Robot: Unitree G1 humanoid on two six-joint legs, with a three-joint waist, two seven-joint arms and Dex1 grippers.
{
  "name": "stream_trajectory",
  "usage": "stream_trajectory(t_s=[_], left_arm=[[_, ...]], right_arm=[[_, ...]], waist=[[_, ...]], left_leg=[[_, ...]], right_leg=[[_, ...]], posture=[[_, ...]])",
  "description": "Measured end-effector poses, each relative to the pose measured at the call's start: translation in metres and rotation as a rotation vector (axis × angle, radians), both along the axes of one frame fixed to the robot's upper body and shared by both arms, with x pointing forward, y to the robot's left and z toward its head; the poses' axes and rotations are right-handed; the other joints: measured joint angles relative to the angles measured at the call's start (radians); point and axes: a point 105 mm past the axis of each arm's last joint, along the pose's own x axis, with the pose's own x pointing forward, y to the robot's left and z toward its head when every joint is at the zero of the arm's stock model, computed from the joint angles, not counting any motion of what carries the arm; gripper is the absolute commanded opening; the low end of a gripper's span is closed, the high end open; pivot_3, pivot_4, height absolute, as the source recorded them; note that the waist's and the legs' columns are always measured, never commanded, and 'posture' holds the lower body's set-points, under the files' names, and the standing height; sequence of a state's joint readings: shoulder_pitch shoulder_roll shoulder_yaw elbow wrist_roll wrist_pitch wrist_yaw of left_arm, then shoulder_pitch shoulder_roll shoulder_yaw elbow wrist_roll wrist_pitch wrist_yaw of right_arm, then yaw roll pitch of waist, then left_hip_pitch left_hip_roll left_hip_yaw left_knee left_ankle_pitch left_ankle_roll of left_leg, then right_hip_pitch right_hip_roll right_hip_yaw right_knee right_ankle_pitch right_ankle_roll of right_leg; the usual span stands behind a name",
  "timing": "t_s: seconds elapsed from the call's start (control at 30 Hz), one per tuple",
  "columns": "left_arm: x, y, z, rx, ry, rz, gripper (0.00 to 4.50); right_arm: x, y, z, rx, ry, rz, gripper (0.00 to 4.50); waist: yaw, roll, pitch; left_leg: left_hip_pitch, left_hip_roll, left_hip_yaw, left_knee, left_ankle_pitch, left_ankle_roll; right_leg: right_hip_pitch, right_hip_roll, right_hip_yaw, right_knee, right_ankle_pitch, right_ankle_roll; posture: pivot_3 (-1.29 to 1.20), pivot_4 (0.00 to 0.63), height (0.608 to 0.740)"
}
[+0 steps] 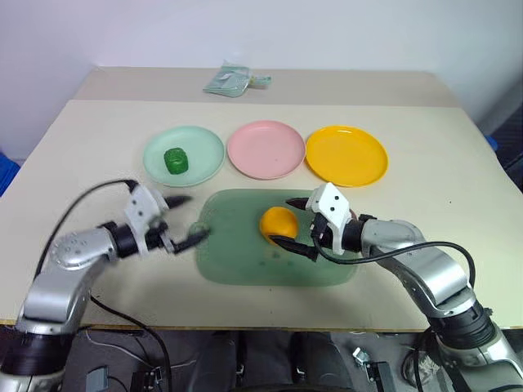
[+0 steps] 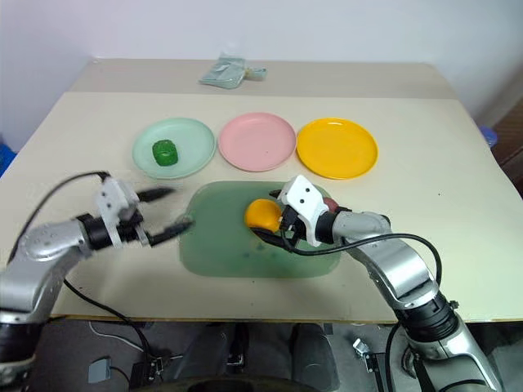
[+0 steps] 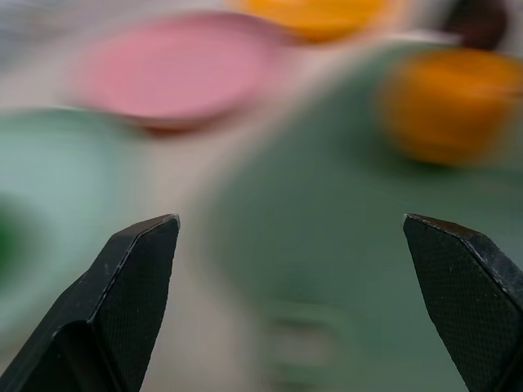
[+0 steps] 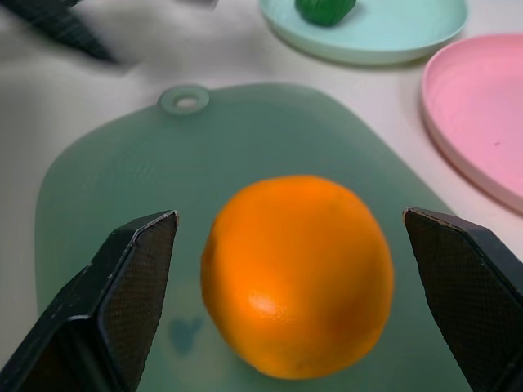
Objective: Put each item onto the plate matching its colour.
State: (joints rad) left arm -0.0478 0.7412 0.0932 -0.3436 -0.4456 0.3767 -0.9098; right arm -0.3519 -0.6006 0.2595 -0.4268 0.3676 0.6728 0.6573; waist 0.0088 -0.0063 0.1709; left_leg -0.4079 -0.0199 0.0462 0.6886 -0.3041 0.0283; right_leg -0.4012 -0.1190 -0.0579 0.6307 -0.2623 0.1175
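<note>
The beige table (image 1: 73, 147) carries a green mat (image 1: 237, 253) at lower centre. The right gripper (image 1: 296, 222), fingers apart, brackets the orange ball (image 1: 278, 222); the left gripper (image 1: 185, 219) is also spread. An off-centre closure could roll the ball away.

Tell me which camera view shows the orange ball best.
The right wrist view: the orange ball sits large and sharp between the open jaws, on the green mat. Both head views show it small, beside the right gripper. The left wrist view shows it blurred.

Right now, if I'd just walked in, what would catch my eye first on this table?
Probably the orange ball on the translucent green mat, framed by the right gripper's open fingers. Behind it sit three plates in a row: mint green holding a dark green lump, pink, then yellow.
</note>
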Motion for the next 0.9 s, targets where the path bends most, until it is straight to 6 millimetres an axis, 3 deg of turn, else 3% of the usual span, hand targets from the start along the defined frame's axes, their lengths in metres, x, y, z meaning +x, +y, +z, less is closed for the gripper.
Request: stream_trajectory(t_s=[0.1, 0.27, 0.4, 0.5, 0.57, 0.63, 0.73, 0.83, 0.87, 0.9], left_arm=[[-0.004, -0.005, 0.003, -0.008, -0.001, -0.024, 4.46], [-0.008, -0.011, 0.004, -0.019, 0.009, -0.054, 4.50], [-0.011, -0.014, 0.001, -0.023, 0.020, -0.069, 4.50], [-0.012, -0.024, 0.000, -0.055, 0.018, -0.081, 4.50], [-0.012, -0.027, 0.001, -0.069, 0.014, -0.081, 4.50], [-0.011, -0.033, 0.003, -0.088, 0.002, -0.079, 4.50], [-0.014, -0.046, 0.001, -0.134, 0.012, -0.088, 4.50], [-0.013, -0.052, 0.001, -0.162, 0.013, -0.071, 4.50], [-0.014, -0.054, 0.001, -0.166, 0.015, -0.075, 4.50], [-0.014, -0.056, 0.000, -0.169, 0.020, -0.074, 4.50]], right_arm=[[0.004, 0.001, -0.006, -0.011, 0.025, -0.021, 4.50], [0.007, 0.003, -0.010, -0.007, 0.043, -0.047, 3.01], [0.009, 0.007, -0.005, 0.021, 0.025, -0.051, 3.00], [0.022, 0.014, 0.025, 0.115, -0.057, -0.081, 3.00], [0.038, 0.009, 0.049, 0.162, -0.133, -0.152, 3.00], [0.070, -0.010, 0.062, 0.162, -0.182, -0.325, 3.00], [0.120, -0.078, 0.059, 0.105, -0.175, -0.711, 3.00], [0.135, -0.116, 0.028, 0.089, -0.070, -0.873, 3.00], [0.137, -0.122, 0.018, 0.081, -0.037, -0.894, 3.00], [0.140, -0.123, 0.019, 0.096, -0.042, -0.888, 3.00]], waist=[[0.000, 0.000, 0.000], [0.000, 0.000, 0.000], [0.000, 0.000, 0.000], [-0.002, 0.000, 0.000], [-0.001, 0.000, 0.000], [0.000, 0.000, 0.000], [0.007, 0.000, 0.000], [-0.005, 0.000, 0.000], [-0.010, 0.001, 0.000], [-0.021, 0.003, 0.001]], left_leg=[[0.000, 0.000, 0.000, 0.000, 0.000, 0.000], [0.000, 0.000, 0.001, 0.000, 0.000, 0.001], [0.000, -0.001, 0.001, 0.000, 0.000, 0.001], [0.000, -0.001, 0.001, 0.000, 0.000, 0.001], [0.000, -0.001, 0.001, 0.000, 0.000, 0.001], [0.000, -0.002, 0.002, 0.000, 0.000, 0.001], [-0.001, -0.003, 0.000, 0.000, 0.000, 0.001], [-0.001, -0.002, 0.003, -0.004, 0.000, 0.001], [-0.001, -0.002, 0.003, -0.005, 0.000, 0.001], [-0.001, -0.002, 0.004, -0.005, 0.000, 0.001]], right_leg=[[0.000, 0.000, 0.000, 0.000, 0.000, 0.000], [-0.001, 0.001, 0.000, 0.000, 0.000, 0.000], [-0.001, 0.002, 0.000, 0.000, 0.000, 0.000], [-0.001, 0.002, 0.000, 0.000, 0.000, 0.000], [-0.001, 0.002, 0.000, 0.001, 0.000, 0.000], [-0.001, 0.001, 0.000, 0.001, 0.000, 0.000], [-0.001, 0.001, 0.000, 0.001, 0.000, 0.000], [-0.002, 0.002, 0.000, 0.001, 0.000, 0.000], [-0.002, 0.002, 0.000, 0.001, 0.000, 0.000], [-0.002, 0.002, 0.000, 0.001, 0.000, 0.000]], posture=[[0.00, 0.150, 0.740], [0.00, 0.150, 0.740], [0.00, 0.150, 0.740], [0.00, 0.150, 0.740], [0.00, 0.150, 0.740], [0.00, 0.150, 0.740], [0.00, 0.150, 0.740], [0.00, 0.150, 0.740], [0.00, 0.150, 0.740], [0.00, 0.150, 0.740]])
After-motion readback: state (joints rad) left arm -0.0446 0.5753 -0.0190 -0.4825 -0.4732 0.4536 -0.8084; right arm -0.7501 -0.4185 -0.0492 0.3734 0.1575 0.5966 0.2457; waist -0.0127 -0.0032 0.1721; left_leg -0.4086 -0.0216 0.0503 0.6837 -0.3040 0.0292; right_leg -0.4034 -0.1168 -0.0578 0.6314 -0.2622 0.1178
